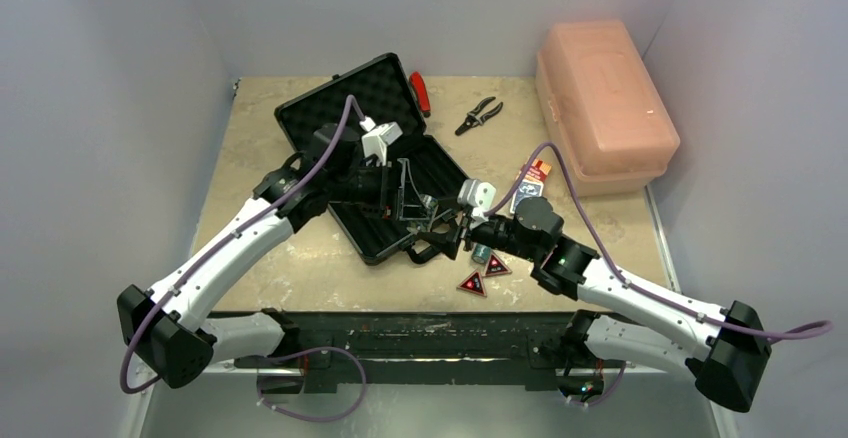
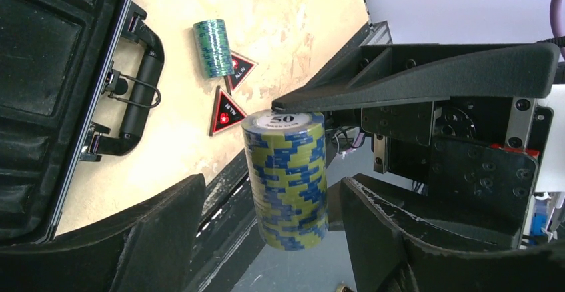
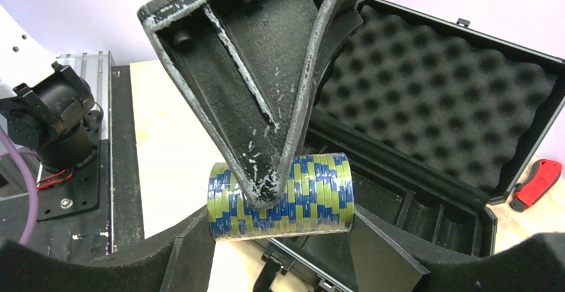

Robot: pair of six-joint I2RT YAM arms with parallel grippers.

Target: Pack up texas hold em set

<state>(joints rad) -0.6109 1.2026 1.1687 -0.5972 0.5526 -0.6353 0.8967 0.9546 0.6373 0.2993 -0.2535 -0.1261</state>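
Observation:
The black briefcase [image 1: 350, 108] lies open, foam lid back, and also shows in the right wrist view [image 3: 433, 72]. My right gripper [image 3: 280, 222] is shut end to end on a blue-and-yellow chip roll [image 3: 313, 192], held above the case's near edge. My left gripper [image 2: 273, 192] is open, with its fingers [image 2: 153, 239] on either side of that roll [image 2: 286, 179] and gaps on both sides. A teal chip roll [image 2: 212, 47] and two red-black triangles [image 2: 225, 112] lie on the table by the case handle. The orange-red and blue card decks [image 1: 530, 180] lie to the right.
A large pink plastic box [image 1: 600, 98] stands at the back right. Pliers [image 1: 478, 115] and a red-handled tool [image 1: 420, 93] lie behind the case. Both grippers [image 1: 430, 220] crowd the case's front right corner. The table's near edge [image 1: 400, 308] is just below.

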